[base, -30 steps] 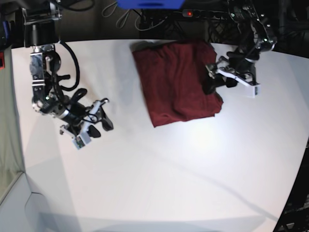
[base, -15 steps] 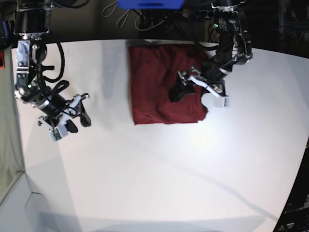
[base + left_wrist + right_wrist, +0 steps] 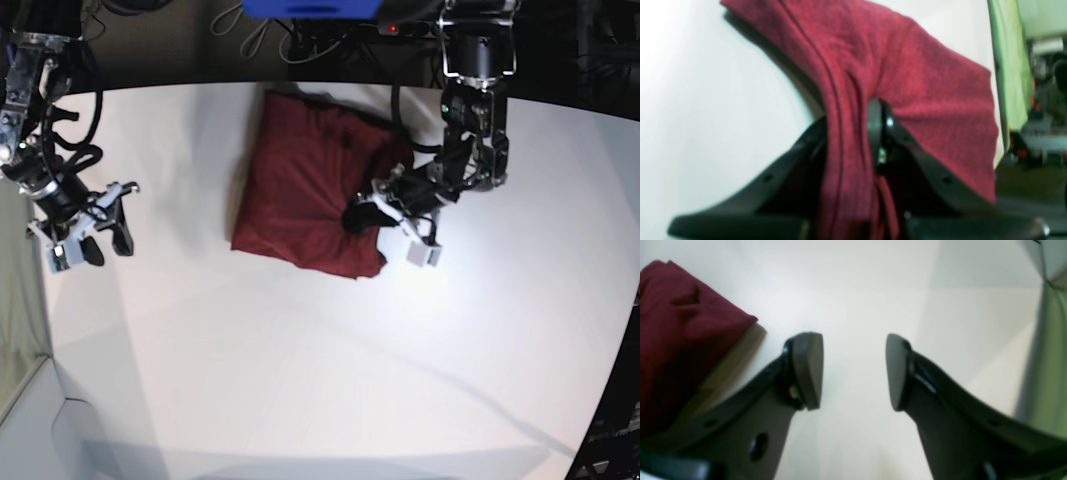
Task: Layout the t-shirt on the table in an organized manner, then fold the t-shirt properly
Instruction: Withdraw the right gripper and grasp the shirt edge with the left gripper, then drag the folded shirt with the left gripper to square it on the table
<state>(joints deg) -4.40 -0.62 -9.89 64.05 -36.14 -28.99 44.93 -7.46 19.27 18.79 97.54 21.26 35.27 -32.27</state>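
Left tool [image 3: 853, 133] clenched on the t-shirt [image 3: 305, 190]; right tool [image 3: 855, 371] released, empty.

T-shirt [image 3: 305, 195] on table [image 3: 300, 380], far side

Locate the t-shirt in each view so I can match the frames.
Base: t-shirt upper centre on the table, left end effector at its right edge.
Left wrist: t-shirt fills the centre, a fold pinched in the left end effector.
Right wrist: t-shirt at the left edge, apart from the open right end effector.
Shared landmark: the white table.
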